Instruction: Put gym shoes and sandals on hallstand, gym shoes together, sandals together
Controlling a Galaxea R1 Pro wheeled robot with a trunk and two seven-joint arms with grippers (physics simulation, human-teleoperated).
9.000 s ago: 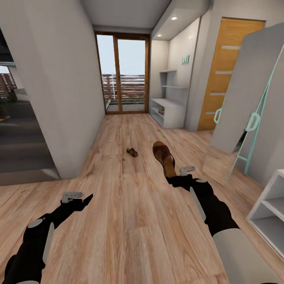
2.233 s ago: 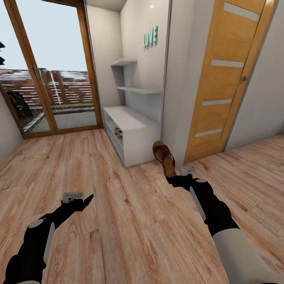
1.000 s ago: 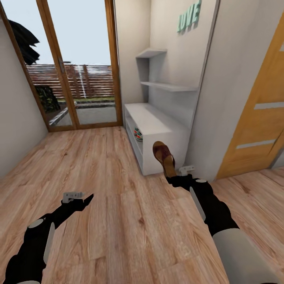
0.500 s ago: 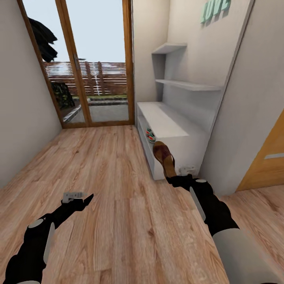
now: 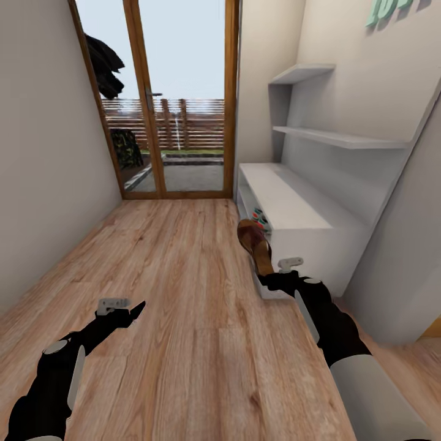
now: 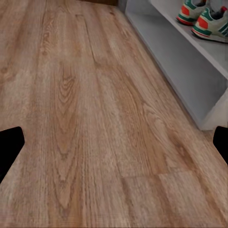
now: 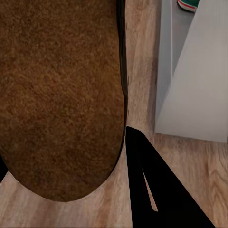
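Wood-grain plank laminate corridor floor (image 5: 184,294) takes up most of the head view, w/ the wide low light-grey hallstand (image 5: 294,211) along the right wall, close ahead. Both cream-white sneakers w/ green stripes and red heels (image 6: 204,16) already sit side by side on a rack shelf, so that half looks done imo. Right pincer (image 5: 269,272) is clamped on one brown leather flip-flop sandal w/ tan footbed (image 5: 255,242), held up off the floor just in front of the rack's near end. Left pincer (image 5: 125,306) is spread wide, holding nothing, over bare floor. Left to do: shelve this sandal, then the other one beside it.
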